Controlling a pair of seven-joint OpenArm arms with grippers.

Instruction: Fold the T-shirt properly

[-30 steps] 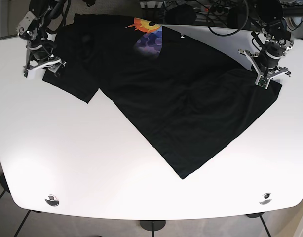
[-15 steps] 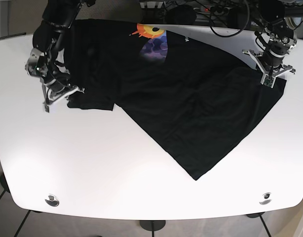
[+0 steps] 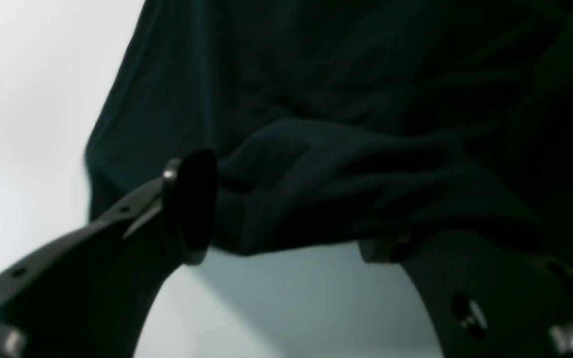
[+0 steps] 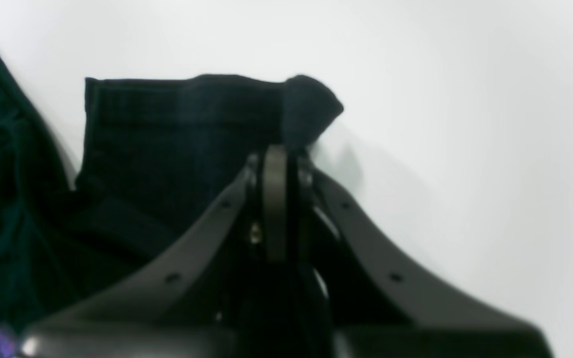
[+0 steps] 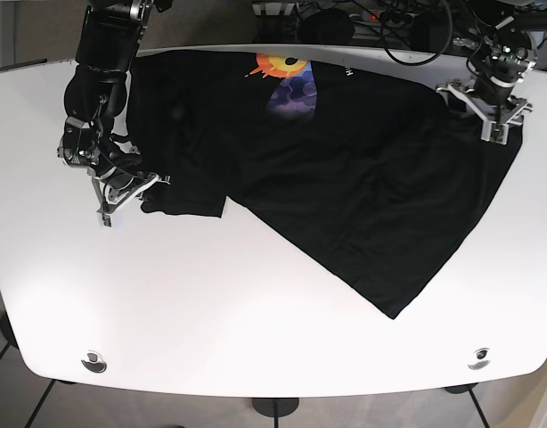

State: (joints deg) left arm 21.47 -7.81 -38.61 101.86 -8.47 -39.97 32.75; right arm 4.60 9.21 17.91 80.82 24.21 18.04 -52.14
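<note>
A black T-shirt (image 5: 345,178) with an orange and purple print (image 5: 289,85) lies spread and skewed on the white table (image 5: 256,312). My right gripper (image 5: 131,192) is at the shirt's left side, shut on the hem of a sleeve (image 4: 167,134). In the right wrist view the gripper (image 4: 279,159) pinches a small flap of cloth. My left gripper (image 5: 489,120) is at the shirt's far right corner. In the left wrist view the gripper (image 3: 286,223) is opening, with a thick bunched fold of the shirt (image 3: 341,174) at its jaws.
Cables and dark gear (image 5: 363,18) crowd the table's back edge. Two metal fittings (image 5: 93,361) (image 5: 478,358) sit near the front corners. Bare table lies in front of the shirt.
My right gripper has moved forward and inward, dragging the sleeve with it. My left gripper has moved back and slightly right. The whole shirt has shifted to the right.
</note>
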